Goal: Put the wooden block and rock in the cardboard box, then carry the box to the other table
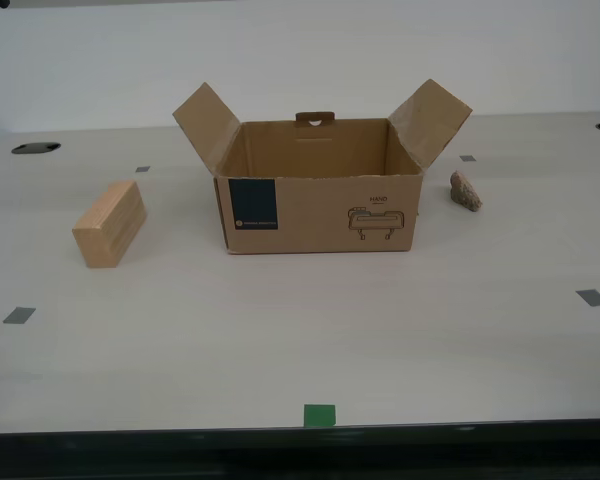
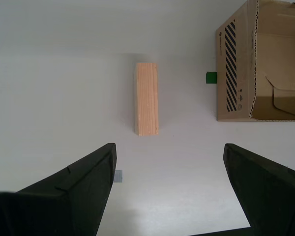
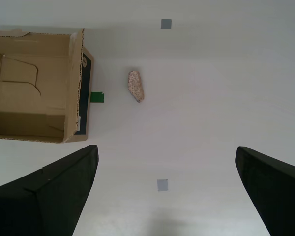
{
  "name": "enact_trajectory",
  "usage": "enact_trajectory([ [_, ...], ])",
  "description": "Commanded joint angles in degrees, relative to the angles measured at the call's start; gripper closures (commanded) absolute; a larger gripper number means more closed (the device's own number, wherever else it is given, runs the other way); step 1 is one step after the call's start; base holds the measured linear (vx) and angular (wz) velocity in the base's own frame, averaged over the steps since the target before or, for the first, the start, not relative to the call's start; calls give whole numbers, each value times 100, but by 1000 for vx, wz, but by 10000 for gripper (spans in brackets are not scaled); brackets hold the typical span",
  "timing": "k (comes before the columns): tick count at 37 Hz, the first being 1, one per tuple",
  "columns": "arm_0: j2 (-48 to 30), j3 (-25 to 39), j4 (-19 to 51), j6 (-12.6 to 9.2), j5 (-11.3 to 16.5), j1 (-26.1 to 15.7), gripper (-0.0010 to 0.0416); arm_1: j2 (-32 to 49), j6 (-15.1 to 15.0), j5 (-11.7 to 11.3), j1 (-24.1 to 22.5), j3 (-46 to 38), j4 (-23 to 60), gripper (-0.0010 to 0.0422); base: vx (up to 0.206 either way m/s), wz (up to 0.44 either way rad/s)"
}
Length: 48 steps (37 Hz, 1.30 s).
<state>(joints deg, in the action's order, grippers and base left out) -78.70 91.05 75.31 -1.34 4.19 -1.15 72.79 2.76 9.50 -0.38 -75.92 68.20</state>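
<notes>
Two objects waited outside the cardboard box, so loading had not begun. The wooden block lay flat on the off-white desk, ahead of my second gripper and nearer one finger than the other, well clear of both. Its long axis ran away from the fingertips rather than across them. That gripper was spread wide and held nothing. My first gripper was likewise released and empty, with the rock lying ahead of its fingers and also off centre, toward the finger on the box's side. The box stood beyond that same finger, its flaps up and its inside bare.

Judging from this, the block was the sensible first pick. To do it well I would have shifted the second gripper sideways until the block sat midway between the fingers, then come down squarely so the pads closed on the two long side faces, which are flat and parallel. A grip near the block's middle would have kept it from tipping. The raised flap on that side looked like the main hazard, so the lift needed to clear it before moving over the opening.
</notes>
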Motion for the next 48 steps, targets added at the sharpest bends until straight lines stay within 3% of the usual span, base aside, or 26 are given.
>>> enact_trajectory([
  [1, 2, 7, 13, 2, 4, -4, 17, 0, 249, -22, -2, -4, -9, 117, 0, 0],
  [5, 2, 7, 15, 2, 4, -4, 17, -2, 693, -15, -2, -4, -13, 116, 0, 0],
  [11, 2, 7, 11, 2, 4, -4, 16, 0, 719, 157, -4, -4, -15, 91, 0, 0],
  [14, 2, 7, 13, 4, 4, -7, 17, 0, 739, 284, -2, -4, -17, 57, 0, 0],
  [18, 2, 7, 11, 7, 4, -7, 17, 0, 737, 286, -2, -4, -17, 0, 0, 0],
  [23, 2, 7, 11, 7, 4, -7, 16, 0, 824, 286, -2, -4, -15, 39, 0, 0],
  [30, 2, 7, 13, 7, 4, -7, 17, 0, 822, 286, -4, -4, -17, 6, 0, 0],
  [35, 2, 7, 13, 7, 7, -9, 16, 0, 815, 286, -2, -4, -20, 26, 0, 0],
  [48, 2, 9, 15, 9, 7, -9, 16, 0, 820, 286, -2, -4, -24, 28, 0, 0],
])
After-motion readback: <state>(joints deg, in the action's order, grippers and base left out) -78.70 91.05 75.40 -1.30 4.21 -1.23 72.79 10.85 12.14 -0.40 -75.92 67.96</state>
